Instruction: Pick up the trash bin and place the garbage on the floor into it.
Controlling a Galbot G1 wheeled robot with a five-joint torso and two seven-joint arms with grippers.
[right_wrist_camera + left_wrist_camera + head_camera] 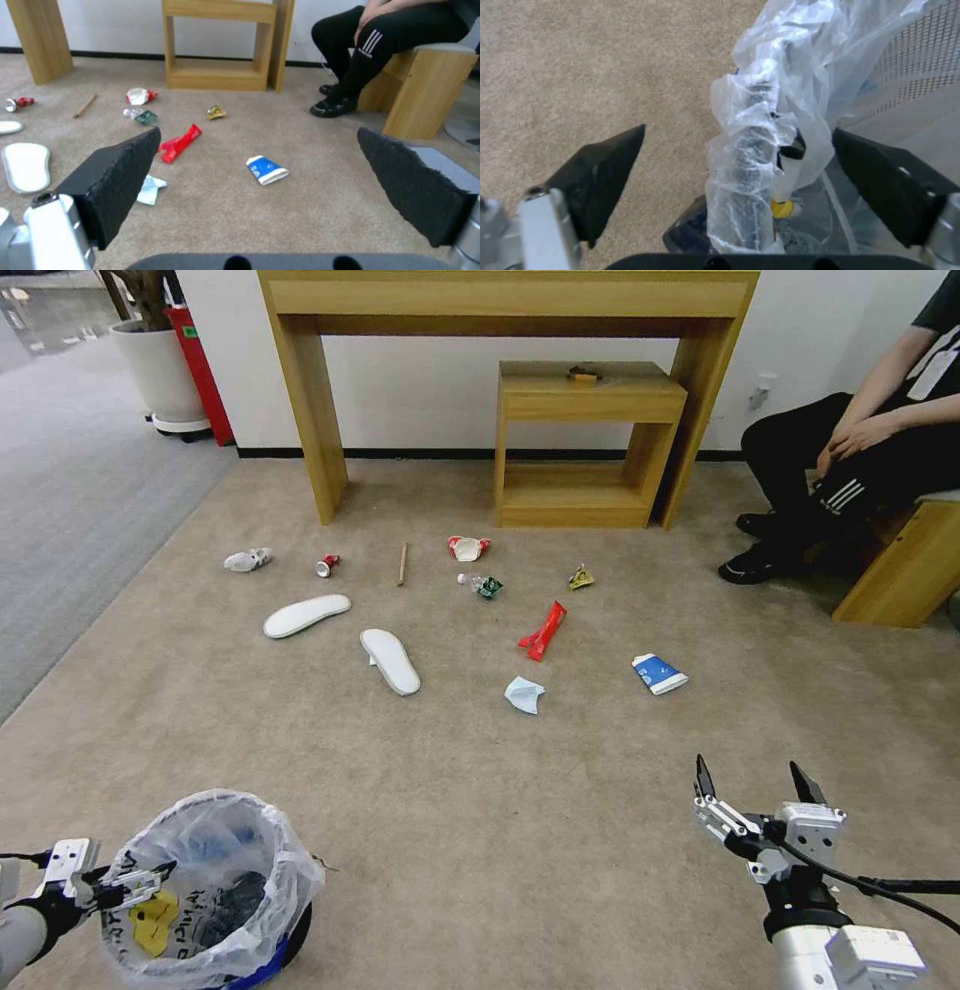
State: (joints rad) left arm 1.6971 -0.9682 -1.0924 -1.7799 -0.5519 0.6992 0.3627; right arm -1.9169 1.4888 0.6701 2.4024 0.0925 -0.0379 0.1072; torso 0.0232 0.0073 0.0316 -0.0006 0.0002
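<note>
Head view: left gripper (150,878) spread astride trash bin (215,890) rim, unclamped; right gripper (752,782) wide, empty; garbage (390,660) all uncollected on carpet (480,830).

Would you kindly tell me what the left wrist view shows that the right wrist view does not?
Left wrist view alone: the left gripper, open, its fingers straddling the bag-wrapped rim of the trash bin, one outside and one inside.

Right wrist view alone: the open right gripper held above the carpet, with the red wrapper, blue-white pack, pale blue mask, wooden stick and a seated person's legs beyond.

Both share the beige carpet.
</note>
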